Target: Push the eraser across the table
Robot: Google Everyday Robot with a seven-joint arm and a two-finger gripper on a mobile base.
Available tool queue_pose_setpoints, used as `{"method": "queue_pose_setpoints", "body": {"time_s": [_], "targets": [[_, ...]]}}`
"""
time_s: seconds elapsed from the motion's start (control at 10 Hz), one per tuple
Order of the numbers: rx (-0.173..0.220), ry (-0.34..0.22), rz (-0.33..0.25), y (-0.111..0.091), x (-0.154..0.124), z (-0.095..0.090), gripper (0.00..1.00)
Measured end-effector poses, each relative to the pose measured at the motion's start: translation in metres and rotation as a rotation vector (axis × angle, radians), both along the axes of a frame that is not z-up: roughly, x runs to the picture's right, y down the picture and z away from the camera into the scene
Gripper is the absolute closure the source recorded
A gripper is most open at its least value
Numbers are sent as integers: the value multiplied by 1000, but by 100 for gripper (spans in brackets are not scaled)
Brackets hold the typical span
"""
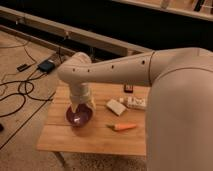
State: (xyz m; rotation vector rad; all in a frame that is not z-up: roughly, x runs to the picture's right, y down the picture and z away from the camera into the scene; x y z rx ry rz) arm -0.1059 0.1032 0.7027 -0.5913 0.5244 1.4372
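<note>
Hovering low over the bowl (76, 120) at the desk's (95, 141) left, the gripper (80, 106) is well apart from the eraser (128, 88) at the far edge, probably not yet lined up behind it for pushing. It is partly spread, not pressed together.

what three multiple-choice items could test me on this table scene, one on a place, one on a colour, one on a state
1. The eraser lies:
A) on the table, near its far edge
B) on the floor
C) under the table

2. The carrot is:
A) blue
B) orange
C) white

3. The gripper is:
A) touching the eraser
B) raised high above the table
C) down at the bowl, apart from the eraser

Answers:
1 A: it sits just behind the white ridged object.
2 B: its body is orange, with a greenish tip.
3 C: the arm's end hangs over the bowl, away from the eraser.
</note>
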Motion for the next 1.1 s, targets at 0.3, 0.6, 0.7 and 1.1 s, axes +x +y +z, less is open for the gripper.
{"method": "queue_pose_setpoints", "body": {"time_s": [0.3, 0.6, 0.7, 1.1], "targets": [[0, 0, 0, 0, 0, 0, 35], [9, 2, -11, -9, 6, 11, 35], [15, 3, -15, -17, 11, 19, 35], [27, 8, -13, -47, 38, 52, 35]]}}
